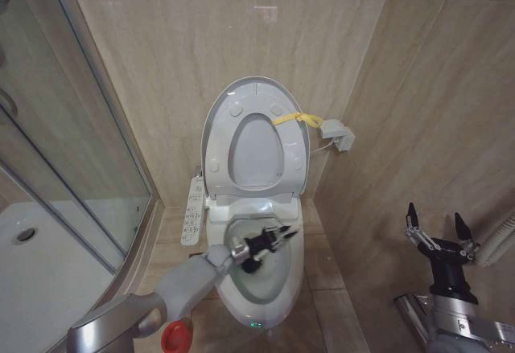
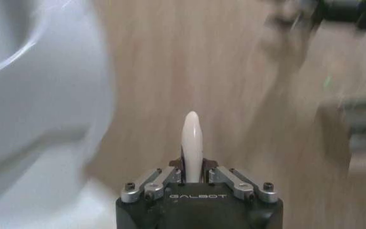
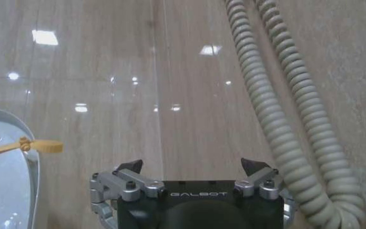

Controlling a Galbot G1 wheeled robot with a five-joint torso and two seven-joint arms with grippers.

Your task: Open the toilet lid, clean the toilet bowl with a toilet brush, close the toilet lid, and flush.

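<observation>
The toilet lid [image 1: 257, 90] stands raised against the back wall, the ring seat [image 1: 296, 156] up in front of it, and a yellow strap [image 1: 294, 118] tied at its edge. Below lies the white toilet bowl [image 1: 278, 305], a small green light on its front. My left gripper [image 1: 272, 243] hangs over the bowl, shut on the toilet brush; its cream-white handle [image 2: 191, 140] sticks out between the fingers. A dark shape under the gripper may be the bristle head. My right gripper [image 1: 434, 226] is held open off to the right, above the floor, fingers spread [image 3: 191, 164].
A red cup-shaped holder [image 1: 175, 337] stands on the floor left of the bowl. A control panel [image 1: 191, 212] flanks the toilet's left side. The glass shower door and white tray [image 1: 32, 272] are at left. A coiled cable [image 3: 285, 119] runs beside the right gripper.
</observation>
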